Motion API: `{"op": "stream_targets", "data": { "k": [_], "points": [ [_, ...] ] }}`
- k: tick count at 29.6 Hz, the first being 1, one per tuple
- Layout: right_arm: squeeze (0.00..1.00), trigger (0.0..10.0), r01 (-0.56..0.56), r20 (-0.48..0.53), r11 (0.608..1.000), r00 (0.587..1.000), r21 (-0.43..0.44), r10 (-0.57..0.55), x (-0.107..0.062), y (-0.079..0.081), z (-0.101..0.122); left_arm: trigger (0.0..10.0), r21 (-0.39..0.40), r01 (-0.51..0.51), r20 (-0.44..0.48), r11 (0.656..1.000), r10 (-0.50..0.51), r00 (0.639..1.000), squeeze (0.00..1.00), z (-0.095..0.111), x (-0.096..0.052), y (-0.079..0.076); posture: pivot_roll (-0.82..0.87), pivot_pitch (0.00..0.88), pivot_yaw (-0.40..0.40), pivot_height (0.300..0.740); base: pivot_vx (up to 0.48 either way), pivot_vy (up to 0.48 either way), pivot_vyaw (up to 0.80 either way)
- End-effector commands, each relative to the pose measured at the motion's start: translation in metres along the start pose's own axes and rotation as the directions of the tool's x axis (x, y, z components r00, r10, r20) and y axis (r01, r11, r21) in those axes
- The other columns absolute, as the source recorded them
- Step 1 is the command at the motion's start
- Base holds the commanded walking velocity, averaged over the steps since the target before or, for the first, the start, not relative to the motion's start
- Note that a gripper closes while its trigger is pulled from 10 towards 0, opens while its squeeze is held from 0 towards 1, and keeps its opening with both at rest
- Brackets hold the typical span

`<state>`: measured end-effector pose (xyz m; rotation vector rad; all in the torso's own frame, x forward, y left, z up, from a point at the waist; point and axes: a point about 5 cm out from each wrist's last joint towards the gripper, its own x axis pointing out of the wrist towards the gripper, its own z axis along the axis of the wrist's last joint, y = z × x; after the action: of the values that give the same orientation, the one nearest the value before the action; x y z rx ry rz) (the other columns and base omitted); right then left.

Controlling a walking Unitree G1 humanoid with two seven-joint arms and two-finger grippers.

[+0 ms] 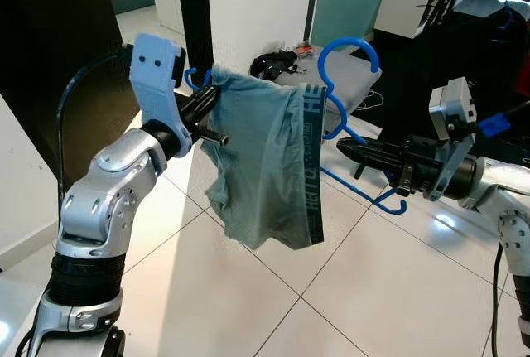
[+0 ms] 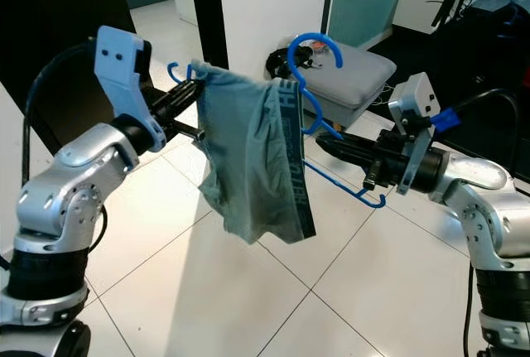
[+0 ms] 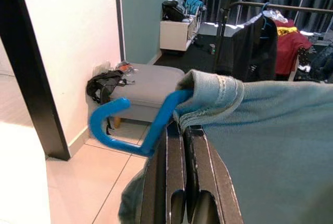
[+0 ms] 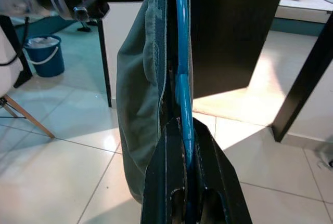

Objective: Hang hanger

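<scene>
The floor is of large white glossy tiles with dark joints, and bright light falls on it. At the upper middle stands a white wall with a black post beside it. A grey cushion seat lies behind. A blue bucket stands at the left.

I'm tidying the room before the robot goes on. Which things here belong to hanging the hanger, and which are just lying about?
Part of the job:
blue hanger
grey-green garment draped on it
left gripper, shut on garment
right gripper, shut on the hanger
clothes rail

Just lying about:
grey cushion
black bag
blue bucket
</scene>
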<state>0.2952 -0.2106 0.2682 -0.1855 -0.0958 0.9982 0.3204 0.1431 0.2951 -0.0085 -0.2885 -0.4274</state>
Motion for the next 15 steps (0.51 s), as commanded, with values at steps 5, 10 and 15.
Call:
{"op": "stream_targets", "data": {
  "k": [5, 10, 15],
  "points": [
    [0.0, 10.0, 0.016, -0.031, 1.0, 0.999, -0.001, -0.016, 0.001, -0.0004, -0.0049, 0.0, 0.026, -0.006, 0.016, 1.0, 0.005, 1.0, 0.0, 0.0083, -0.0013, 0.0087, 0.0, 0.093, -0.014, 0.74, 0.0, 0.0, 0.0],
    [0.0, 10.0, 0.05, -0.068, 0.999, 0.996, -0.002, -0.05, -0.0006, -0.0039, -0.0095, 0.0, 0.025, -0.001, 0.022, 1.0, 0.0, 1.0, 0.0, 0.0104, -0.0017, 0.01, 0.0, 0.095, -0.015, 0.74, 0.0, 0.0, 0.0],
    [0.0, 10.0, 0.039, -0.057, 0.999, 0.998, -0.001, -0.039, -0.0003, -0.0024, -0.0071, 0.0, 0.023, -0.019, 0.004, 1.0, 0.019, 1.0, 0.0, 0.0041, -0.0033, 0.0136, 0.0, 0.096, -0.015, 0.74, 0.0, 0.0, 0.0]
  ]
}}
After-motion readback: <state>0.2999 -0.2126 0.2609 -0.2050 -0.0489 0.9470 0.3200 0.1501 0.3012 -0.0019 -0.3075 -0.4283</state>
